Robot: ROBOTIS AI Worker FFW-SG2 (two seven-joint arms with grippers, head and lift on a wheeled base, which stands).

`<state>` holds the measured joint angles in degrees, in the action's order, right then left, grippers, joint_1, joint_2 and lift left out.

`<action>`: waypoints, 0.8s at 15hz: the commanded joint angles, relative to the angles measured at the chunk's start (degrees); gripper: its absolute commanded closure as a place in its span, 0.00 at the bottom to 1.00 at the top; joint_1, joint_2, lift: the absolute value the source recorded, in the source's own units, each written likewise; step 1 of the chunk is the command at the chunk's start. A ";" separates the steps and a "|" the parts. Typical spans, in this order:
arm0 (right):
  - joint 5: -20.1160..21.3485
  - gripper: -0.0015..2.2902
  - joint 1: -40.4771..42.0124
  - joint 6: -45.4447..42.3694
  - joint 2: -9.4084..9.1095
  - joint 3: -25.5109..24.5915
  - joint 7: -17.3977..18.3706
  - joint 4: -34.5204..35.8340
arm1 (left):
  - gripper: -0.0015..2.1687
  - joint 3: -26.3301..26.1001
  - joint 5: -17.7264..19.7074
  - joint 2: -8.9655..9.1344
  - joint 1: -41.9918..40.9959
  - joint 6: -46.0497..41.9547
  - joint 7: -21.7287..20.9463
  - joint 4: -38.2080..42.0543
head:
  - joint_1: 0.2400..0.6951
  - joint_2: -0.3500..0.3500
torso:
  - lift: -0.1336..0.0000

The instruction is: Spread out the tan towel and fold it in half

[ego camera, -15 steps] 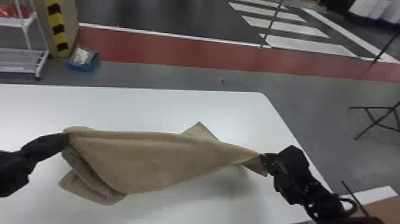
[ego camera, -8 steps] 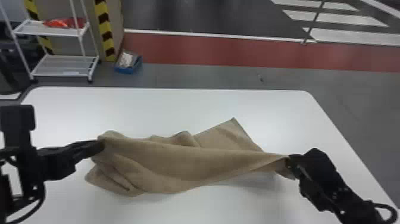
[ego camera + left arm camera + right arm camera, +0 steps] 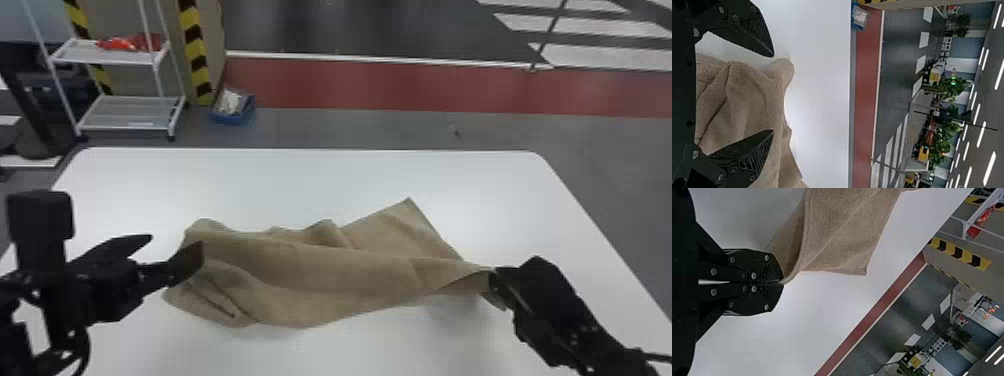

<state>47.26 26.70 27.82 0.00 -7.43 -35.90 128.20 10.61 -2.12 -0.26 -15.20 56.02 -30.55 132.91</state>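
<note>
The towel (image 3: 325,275) lies rumpled and partly folded over on the white bench (image 3: 320,185), one corner pointing toward the far edge. The right gripper (image 3: 496,281) is clamped on its right end, holding it slightly raised; the left gripper (image 3: 177,240) has its fingers apart at the left end

Left arm (image 3: 95,295): matte black, chunky, angular; rounded boxy block (image 3: 40,215), looping black cable (image 3: 86,350). Left tool (image 3: 177,241): black, fingers (image 3: 750,39) tapering to points, ribbed gripping faces (image 3: 759,154), round metallic screws (image 3: 721,177). Right arm (image 3: 575,325): black, faceted housing, thin dark cable (image 3: 654,356). Right tool (image 3: 494,281): black, blunt wedge-shaped fingers (image 3: 774,299), silvery screw heads (image 3: 754,288) in mirrored rows.
</note>
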 commanded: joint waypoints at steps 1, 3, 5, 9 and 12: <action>0.20 0.77 0.02 0.62 -0.05 0.31 -0.04 0.38 | 0.07 -0.32 -2.80 0.41 -4.14 0.02 -5.22 2.80 | 1.00 0.36 | 0.07; 0.38 0.77 -0.25 1.15 -0.05 0.92 -0.04 0.38 | 0.10 -0.94 -3.76 0.41 -6.51 1.25 -11.90 2.62 | 1.00 0.32 | 0.07; 0.38 0.77 -0.42 1.85 -0.05 1.45 -0.04 0.21 | 0.10 -3.40 -4.47 0.41 -8.71 1.08 -13.48 1.74 | 1.00 0.29 | 0.07; 0.38 0.77 -0.69 2.55 -0.05 1.54 -0.04 -0.23 | 0.10 -8.06 -6.05 0.41 -8.97 -1.74 -12.95 -1.60 | 1.00 0.21 | 0.07; 0.38 0.77 -0.69 2.91 -0.05 1.36 -0.04 -0.15 | 0.10 -10.25 -6.93 0.41 -7.48 -4.72 -11.11 -5.55 | 1.00 0.17 | 0.07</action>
<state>47.64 26.00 30.52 0.00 -5.99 -35.95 128.00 1.40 -8.38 -0.26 -23.54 52.17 -41.98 129.31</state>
